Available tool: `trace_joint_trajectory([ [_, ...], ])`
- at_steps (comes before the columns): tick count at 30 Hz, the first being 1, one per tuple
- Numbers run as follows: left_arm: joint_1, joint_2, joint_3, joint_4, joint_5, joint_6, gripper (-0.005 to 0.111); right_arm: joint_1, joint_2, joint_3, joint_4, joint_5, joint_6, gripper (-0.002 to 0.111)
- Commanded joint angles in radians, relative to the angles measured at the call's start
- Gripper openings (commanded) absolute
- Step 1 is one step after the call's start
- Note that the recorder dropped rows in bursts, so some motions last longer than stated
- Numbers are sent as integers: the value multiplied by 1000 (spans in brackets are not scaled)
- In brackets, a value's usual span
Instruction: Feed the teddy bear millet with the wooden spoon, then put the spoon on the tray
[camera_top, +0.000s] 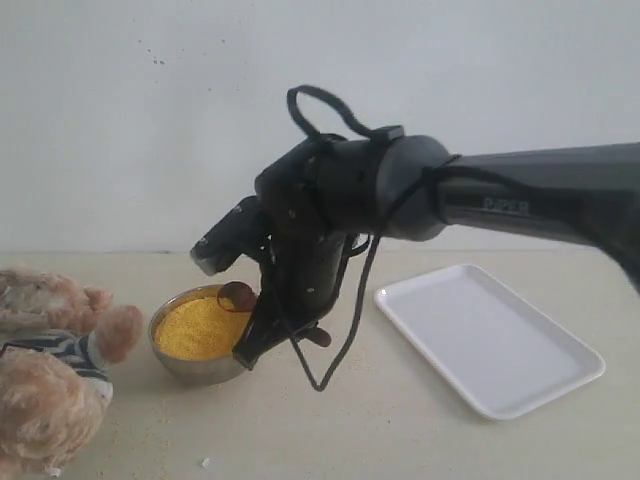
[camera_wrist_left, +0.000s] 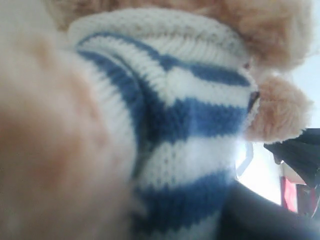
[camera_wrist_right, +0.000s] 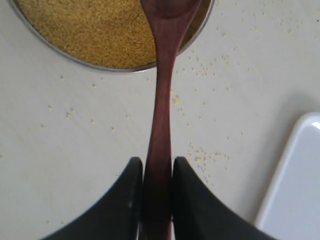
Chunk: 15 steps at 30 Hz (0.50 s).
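At the far left: the teddy bear is at the edge of the exterior view, only partly in the frame, with one fluffy paw toward the steel bowl.
Striped shirt: the shirt, blue and white knit, fills the left wrist view very close and partly blurred.
Left claw: its jaws do not show clearly, so I cannot tell if it is wide or narrow.
Left of middle: the steel bowl stands on the table, just beside the bear's paw.
Millet: the millet lies in this bowl as a yellow heap.
Wooden spoon: the wooden spoon has its small oval end over the rim of the bowl, above the millet; whether it touches the grain I cannot tell.
Right claw: the right claw is narrow, both fingers pressed on the spoon's thin handle.
Loose grains: some loose grains lie on the table beside the bowl.
Right side: the tray, white and flat, lies on the table, apart from the bowl.
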Motion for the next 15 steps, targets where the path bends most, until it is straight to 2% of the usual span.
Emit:
trace_joint_trajectory([
  [1,1,-1,15,19,146,-62,4,-40,-62,-5,127,45,-89,0],
  [4,-1,-1,41,19,227,-62,4,-59,-90,-5,143,100,-107,0],
  [9,-44,-1,148,53,227,-68,4,-63,-139,-5,147,200,-163,0],
  [15,-48,-1,224,75,227,-68,4,-46,-181,-5,223,200,-239,0],
])
